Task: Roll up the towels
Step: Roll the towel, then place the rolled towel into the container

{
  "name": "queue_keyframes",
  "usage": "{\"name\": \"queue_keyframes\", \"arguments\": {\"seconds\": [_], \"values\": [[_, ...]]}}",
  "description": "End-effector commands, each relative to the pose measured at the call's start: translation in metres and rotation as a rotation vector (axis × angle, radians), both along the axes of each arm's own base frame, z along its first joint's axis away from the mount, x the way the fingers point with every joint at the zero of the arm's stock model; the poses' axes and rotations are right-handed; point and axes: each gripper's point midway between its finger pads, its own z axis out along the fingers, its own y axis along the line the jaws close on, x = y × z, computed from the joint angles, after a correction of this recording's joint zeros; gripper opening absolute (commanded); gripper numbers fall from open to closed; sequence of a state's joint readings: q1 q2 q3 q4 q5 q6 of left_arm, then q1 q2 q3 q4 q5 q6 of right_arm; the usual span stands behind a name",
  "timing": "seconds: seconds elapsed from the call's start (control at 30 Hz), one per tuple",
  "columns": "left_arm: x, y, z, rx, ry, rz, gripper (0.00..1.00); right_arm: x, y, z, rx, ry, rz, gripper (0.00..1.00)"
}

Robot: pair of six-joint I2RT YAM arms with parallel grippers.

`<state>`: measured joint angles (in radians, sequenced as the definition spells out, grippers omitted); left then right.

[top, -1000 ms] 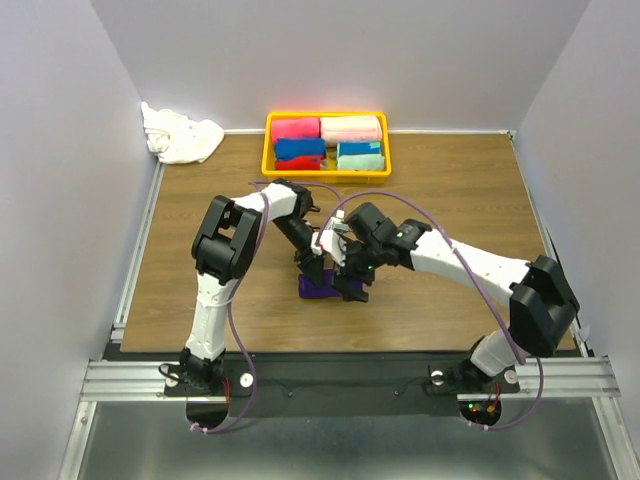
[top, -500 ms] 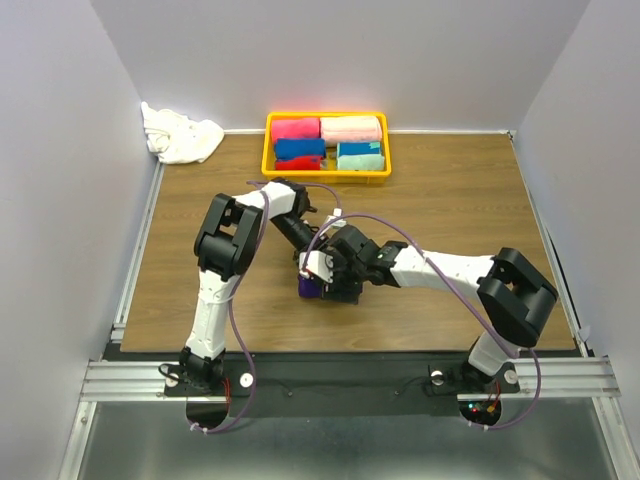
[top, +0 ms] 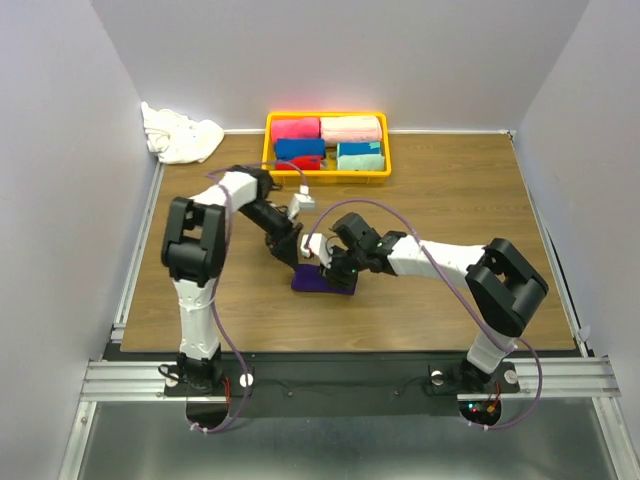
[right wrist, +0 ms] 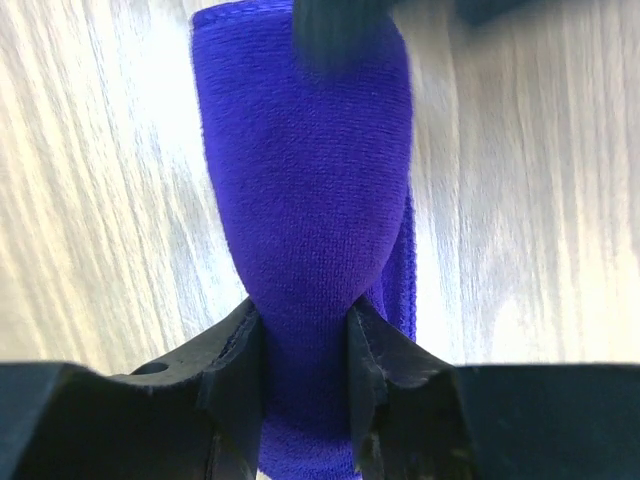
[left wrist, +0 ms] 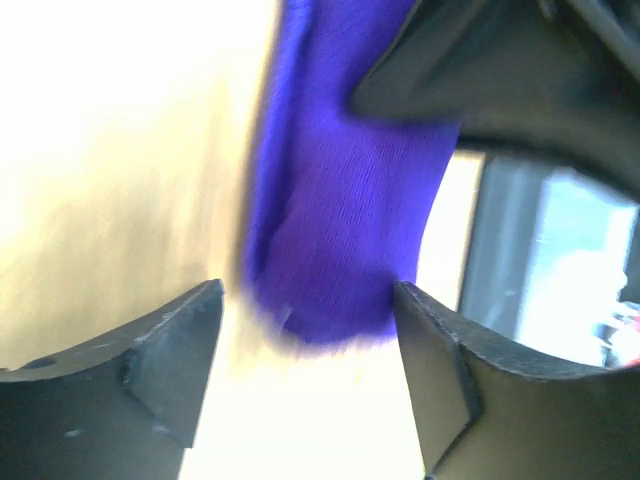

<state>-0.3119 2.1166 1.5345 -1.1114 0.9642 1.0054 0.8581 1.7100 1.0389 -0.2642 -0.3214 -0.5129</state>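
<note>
Item 1: purple towel [top: 318, 282], rolled into a short cylinder, lying near the middle of the wooden table [top: 450, 200] between the two arms; seen end-on from the left wrist [left wrist: 335, 210], lengthwise from the right wrist [right wrist: 305, 150]

Item 2: right gripper [top: 335, 266], clenched on the purple towel; in its own view [right wrist: 305, 350] both fingers [right wrist: 235, 370] pressed into the cloth, the roll pinched narrow between them and widening beyond

Item 3: left gripper [top: 291, 246], released, jaws spread wide, just off the roll's left end; in its own view [left wrist: 308, 305] the rounded end of the purple towel sitting in the gap, contact with either finger not clear through the blur

Item 4: white towel [top: 180, 136], unrolled, crumpled in a heap at the far left corner of the table against the wall, well apart from both grippers

Item 5: yellow basket [top: 267, 145], at the far edge of the table, packed with rolled towels [top: 295, 128] in pink, red, blue and teal
</note>
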Motion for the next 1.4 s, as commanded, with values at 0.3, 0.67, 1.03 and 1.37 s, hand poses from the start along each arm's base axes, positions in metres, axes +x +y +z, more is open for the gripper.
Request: {"name": "queue_keyframes", "arguments": {"seconds": [0.3, 0.67, 1.03, 1.37], "values": [[0.049, 0.093, 0.114, 0.093, -0.716, 0.242, 0.91, -0.011, -0.014, -0.017, 0.085, 0.593, -0.149, 0.03], [-0.055, 0.014, 0.073, 0.129, -1.223, -0.184, 0.96, -0.004, -0.010, -0.028, 0.141, 0.853, -0.191, 0.04], [-0.064, -0.028, 0.029, 0.125, -1.347, -0.375, 0.96, -0.012, -0.005, -0.043, 0.167, 1.037, -0.178, 0.04], [-0.061, -0.034, -0.014, 0.186, -1.298, -0.416, 0.80, -0.016, -0.002, -0.050, 0.186, 1.102, -0.160, 0.05]]}}
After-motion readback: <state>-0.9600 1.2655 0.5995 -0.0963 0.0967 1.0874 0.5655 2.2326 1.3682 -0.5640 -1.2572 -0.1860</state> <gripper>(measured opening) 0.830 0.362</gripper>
